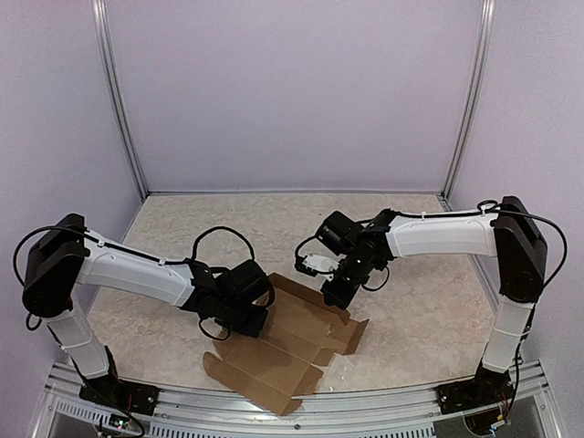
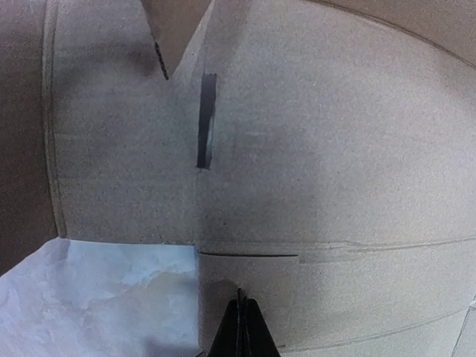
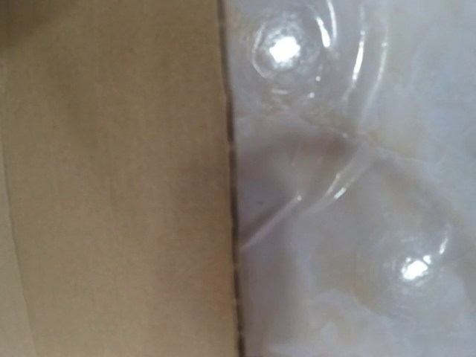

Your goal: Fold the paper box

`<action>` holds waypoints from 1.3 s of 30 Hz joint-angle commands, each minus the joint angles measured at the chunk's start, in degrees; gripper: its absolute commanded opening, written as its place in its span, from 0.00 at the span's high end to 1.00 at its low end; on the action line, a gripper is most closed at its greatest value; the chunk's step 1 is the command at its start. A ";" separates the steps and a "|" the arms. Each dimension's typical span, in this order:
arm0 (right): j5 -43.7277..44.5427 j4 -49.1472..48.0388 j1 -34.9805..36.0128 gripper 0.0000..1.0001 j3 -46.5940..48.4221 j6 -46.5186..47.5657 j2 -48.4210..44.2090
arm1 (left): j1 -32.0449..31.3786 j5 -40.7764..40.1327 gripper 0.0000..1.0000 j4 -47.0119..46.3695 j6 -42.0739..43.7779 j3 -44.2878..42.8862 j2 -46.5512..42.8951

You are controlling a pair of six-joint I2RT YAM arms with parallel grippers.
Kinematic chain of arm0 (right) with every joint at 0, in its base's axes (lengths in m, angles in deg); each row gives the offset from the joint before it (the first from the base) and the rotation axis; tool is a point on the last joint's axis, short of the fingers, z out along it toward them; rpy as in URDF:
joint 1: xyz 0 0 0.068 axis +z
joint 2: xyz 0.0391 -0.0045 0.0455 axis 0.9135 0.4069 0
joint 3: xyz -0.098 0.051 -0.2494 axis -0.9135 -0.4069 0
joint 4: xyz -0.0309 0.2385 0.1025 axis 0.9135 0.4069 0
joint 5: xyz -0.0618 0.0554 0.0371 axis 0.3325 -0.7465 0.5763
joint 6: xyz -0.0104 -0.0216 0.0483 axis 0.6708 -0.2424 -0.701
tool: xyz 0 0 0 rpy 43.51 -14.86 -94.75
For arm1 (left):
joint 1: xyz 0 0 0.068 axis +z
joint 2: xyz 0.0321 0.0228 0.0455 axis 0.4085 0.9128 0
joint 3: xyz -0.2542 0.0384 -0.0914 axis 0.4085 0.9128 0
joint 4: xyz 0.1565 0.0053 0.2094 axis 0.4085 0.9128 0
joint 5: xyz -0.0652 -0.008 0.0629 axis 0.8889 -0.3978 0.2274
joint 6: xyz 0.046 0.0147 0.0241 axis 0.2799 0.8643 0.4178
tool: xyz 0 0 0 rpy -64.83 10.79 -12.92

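**Paper box is one mostly flat sheet, both grippers pinched shut**

The paper box (image 1: 290,351) is a mostly flat brown die-cut sheet right now, lying on the table (image 1: 420,310) near the front edge, between the two arms. From above, a couple of the flaps look tilted up, so I'd say the folding has barely started.

The left gripper (image 2: 239,323) has its jaws closed on nothing. The tips are together and right down at the cardboard, beside a slit and a crease line. Looks to me like it's pinning the sheet so it can't slide.

The right gripper (image 1: 336,294) is down at the sheet's far right edge, also closed and empty. Its wrist view only shows the cardboard edge meeting the table. My guess is it's lined up to nudge or lift that edge.
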 commanded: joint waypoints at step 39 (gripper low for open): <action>36.38 -8.46 11.96 1.00 -4.69 17.23 -10.15 | 2.72 -10.89 0.92 1.45 7.76 0.86 -35.74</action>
